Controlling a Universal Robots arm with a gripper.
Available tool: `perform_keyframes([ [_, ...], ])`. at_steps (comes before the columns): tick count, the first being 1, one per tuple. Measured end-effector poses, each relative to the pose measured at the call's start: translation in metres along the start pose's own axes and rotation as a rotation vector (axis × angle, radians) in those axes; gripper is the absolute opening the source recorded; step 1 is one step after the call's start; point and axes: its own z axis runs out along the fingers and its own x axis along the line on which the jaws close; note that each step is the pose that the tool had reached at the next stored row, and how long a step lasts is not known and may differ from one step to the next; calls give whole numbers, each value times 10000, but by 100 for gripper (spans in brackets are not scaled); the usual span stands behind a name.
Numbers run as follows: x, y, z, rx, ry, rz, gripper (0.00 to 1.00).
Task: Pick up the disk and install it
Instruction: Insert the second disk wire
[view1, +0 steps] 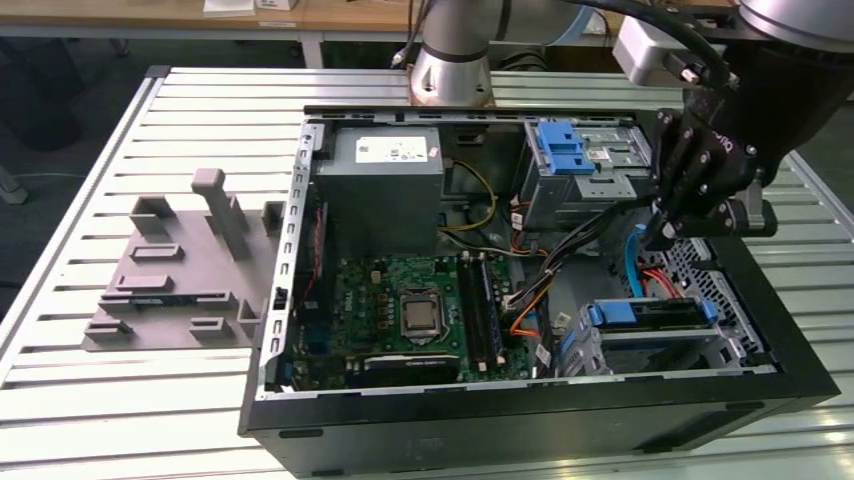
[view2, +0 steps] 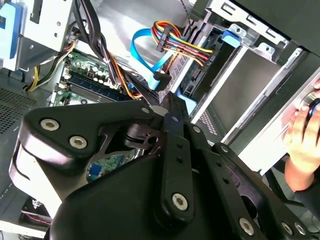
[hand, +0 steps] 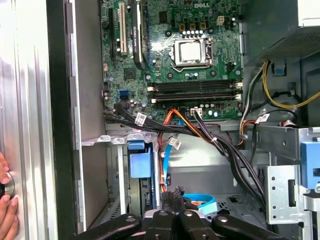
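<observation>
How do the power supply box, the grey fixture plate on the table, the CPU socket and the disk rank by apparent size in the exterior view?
1. Grey fixture plate, largest.
2. Power supply box, though it sits farther from the camera, so the gap is unsure.
3. Disk, seated in its bay, partly hidden.
4. CPU socket, smallest.

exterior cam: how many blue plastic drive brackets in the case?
2. One blue latch on the upper drive cage; one blue bracket framing the disk, near the gripper. The arm may hide more.
</observation>
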Motion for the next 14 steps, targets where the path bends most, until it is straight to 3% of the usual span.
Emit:
perform_keyframes([
  [14,-150,16,-59,5,43,-1,11],
])
